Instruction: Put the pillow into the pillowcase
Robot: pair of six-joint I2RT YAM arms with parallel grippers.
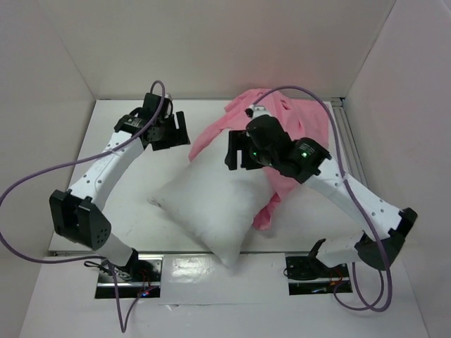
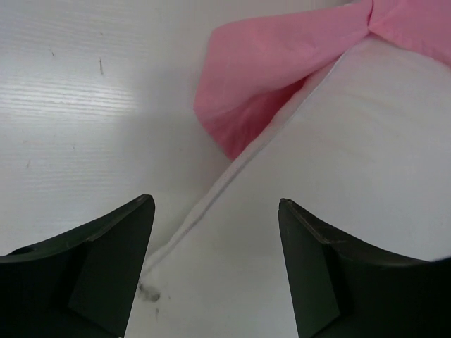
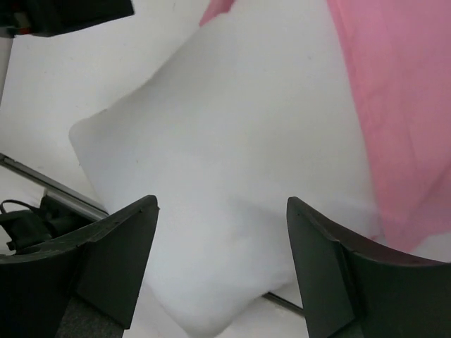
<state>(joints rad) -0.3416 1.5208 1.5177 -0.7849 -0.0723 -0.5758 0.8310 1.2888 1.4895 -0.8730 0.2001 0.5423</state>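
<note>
The plump white pillow (image 1: 208, 204) lies diagonally in the middle of the table, one corner toward the near edge. Its far end lies against the crumpled pink pillowcase (image 1: 289, 116), which is heaped at the back right with a strip running down the pillow's right side. My left gripper (image 1: 175, 131) hovers open beside the pillow's far left edge. In the left wrist view the gripper (image 2: 215, 204) is empty, over the pillow (image 2: 366, 176) seam and pillowcase (image 2: 268, 63). My right gripper (image 1: 237, 151) is open above the pillow's far end. The right wrist view shows the gripper (image 3: 222, 203) empty, above pillow (image 3: 225, 155) and pillowcase (image 3: 402, 105).
White walls close in the table on the left, back and right. A metal rail (image 1: 347, 141) runs along the right side. Purple cables (image 1: 42, 176) loop from both arms. The arm bases (image 1: 120, 271) sit at the near edge. Bare tabletop (image 2: 70, 105) lies left of the pillow.
</note>
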